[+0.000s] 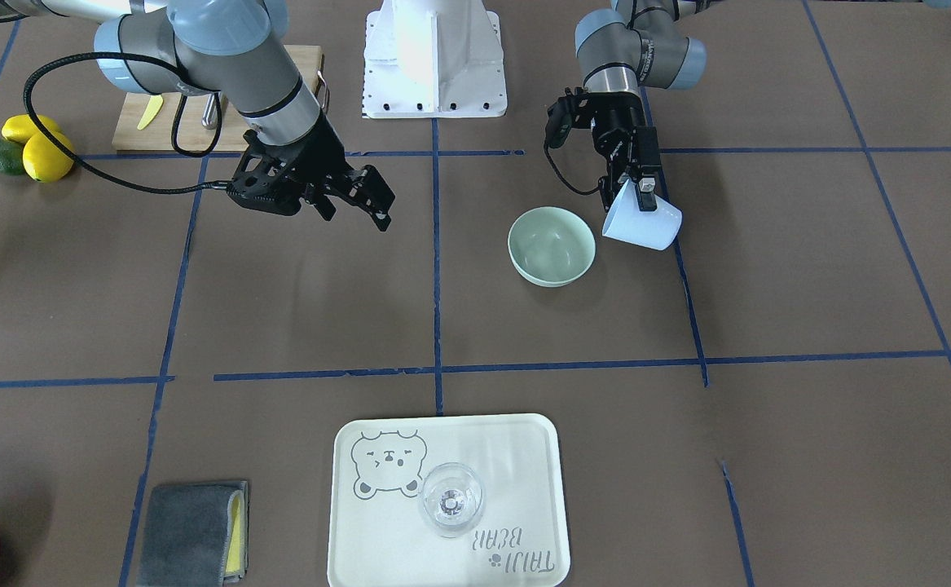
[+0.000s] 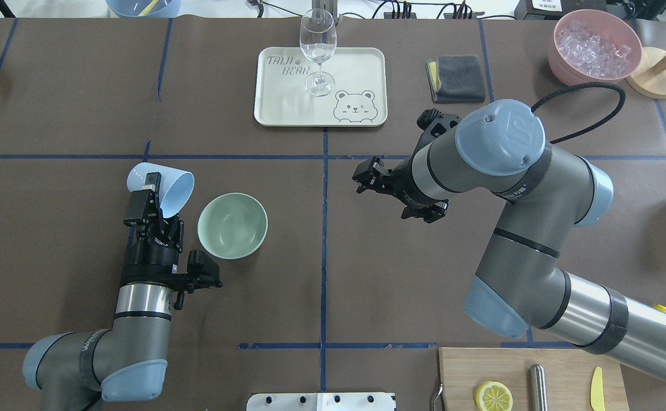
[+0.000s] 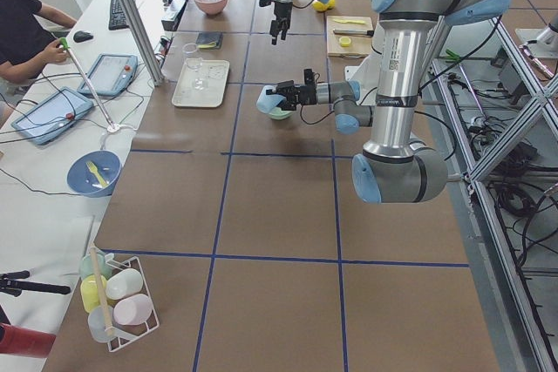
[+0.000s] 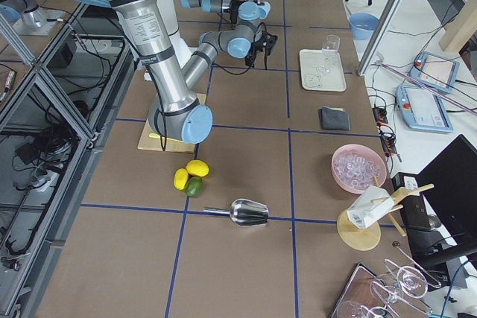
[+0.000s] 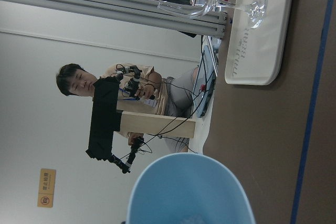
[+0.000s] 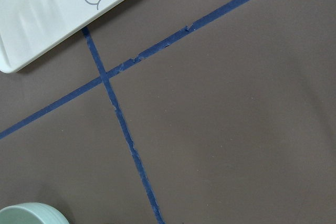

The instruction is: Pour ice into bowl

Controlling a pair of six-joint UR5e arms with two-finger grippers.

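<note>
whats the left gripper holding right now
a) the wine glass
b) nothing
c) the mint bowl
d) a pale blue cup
d: the left gripper is clamped around the body of a pale blue cup, held tilted beside the mint bowl; the wine glass stands on the tray.
</note>
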